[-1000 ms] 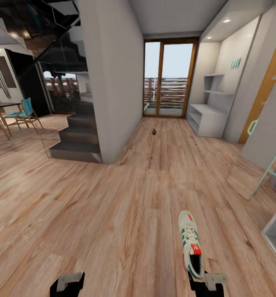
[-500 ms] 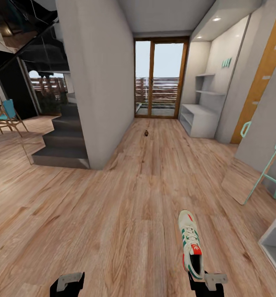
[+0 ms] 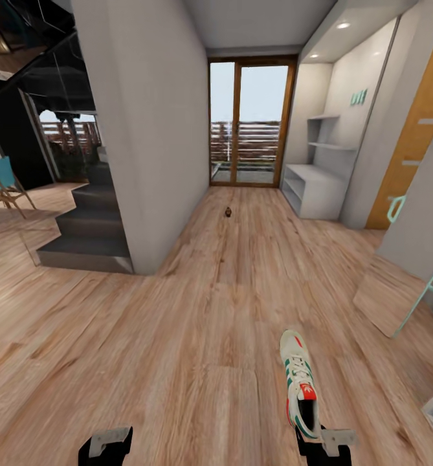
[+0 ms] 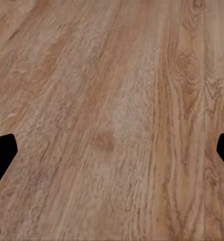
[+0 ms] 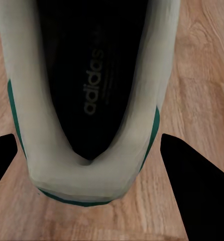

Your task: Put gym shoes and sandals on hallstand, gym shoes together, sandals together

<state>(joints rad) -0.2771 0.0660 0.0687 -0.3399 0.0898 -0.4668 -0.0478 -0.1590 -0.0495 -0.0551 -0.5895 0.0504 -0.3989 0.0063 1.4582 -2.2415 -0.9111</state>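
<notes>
Right gripper [image 3: 310, 446] apparently clamped around gym shoe [image 3: 299, 382] heel, toe pointing ahead

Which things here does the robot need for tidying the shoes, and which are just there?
For the job:
- gym shoe, at the right pincer
- hallstand at the corridor's far end
- corridor floor

Just there:
- stairs
- glass door
- blue chair
- small dark thing on the floor, too small to tell

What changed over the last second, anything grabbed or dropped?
Only the camera view shifted: the background slid sideways, so the robot is moving. Nothing was grabbed or dropped. The gym shoe stays at the right gripper, the left gripper stays over bare corridor floor.
</notes>
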